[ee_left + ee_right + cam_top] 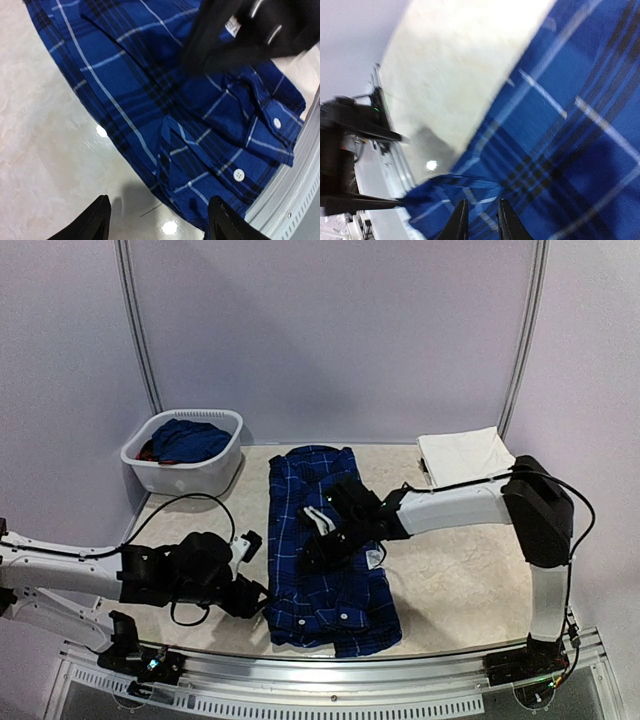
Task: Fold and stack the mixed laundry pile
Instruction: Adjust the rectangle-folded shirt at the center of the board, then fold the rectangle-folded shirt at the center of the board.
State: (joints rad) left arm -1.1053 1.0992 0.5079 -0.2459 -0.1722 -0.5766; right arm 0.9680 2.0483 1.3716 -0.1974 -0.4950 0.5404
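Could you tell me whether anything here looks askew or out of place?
Nothing is spilled or damaged. The shirt is rumpled at its near end: buttoned flaps lie bunched on top and the edge is uneven, unlike the neatly folded white cloth.

Overhead view looks down; both wrist views (close) share the shirt [292, 540].

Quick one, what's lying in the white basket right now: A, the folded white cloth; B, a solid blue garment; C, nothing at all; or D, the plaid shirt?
B: a blue garment lies heaped in the basket, while the plaid shirt is spread out mid-scene and the white cloth sits folded at the far right.
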